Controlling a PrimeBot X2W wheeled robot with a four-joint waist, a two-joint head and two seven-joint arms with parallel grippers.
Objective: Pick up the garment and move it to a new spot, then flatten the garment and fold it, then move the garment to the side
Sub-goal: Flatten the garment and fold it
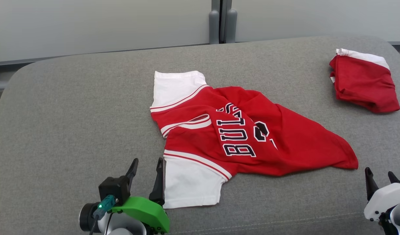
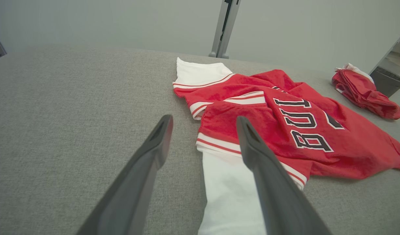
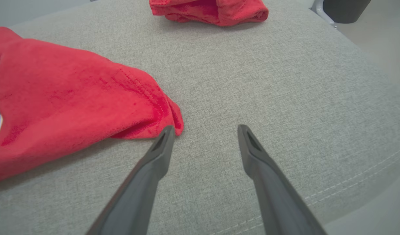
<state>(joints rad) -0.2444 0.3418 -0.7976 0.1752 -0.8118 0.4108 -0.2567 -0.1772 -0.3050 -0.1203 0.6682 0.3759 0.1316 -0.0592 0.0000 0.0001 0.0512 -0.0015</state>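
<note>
The head camera looks down over the surface [image 1: 72, 114] from its near edge; both low wrist cameras share the garment [image 1: 252, 137].

Red jersey [image 1: 252, 137] with white sleeves, black lettering, lying rumpled and unfolded, mid-cushion

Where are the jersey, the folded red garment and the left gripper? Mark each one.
jersey [image 1: 294, 143], head view, red body right of the lettering.
folded red garment [image 1: 363, 85], head view, red top face.
left gripper [image 1: 147, 162], head view, midway between its fingertips.
</note>
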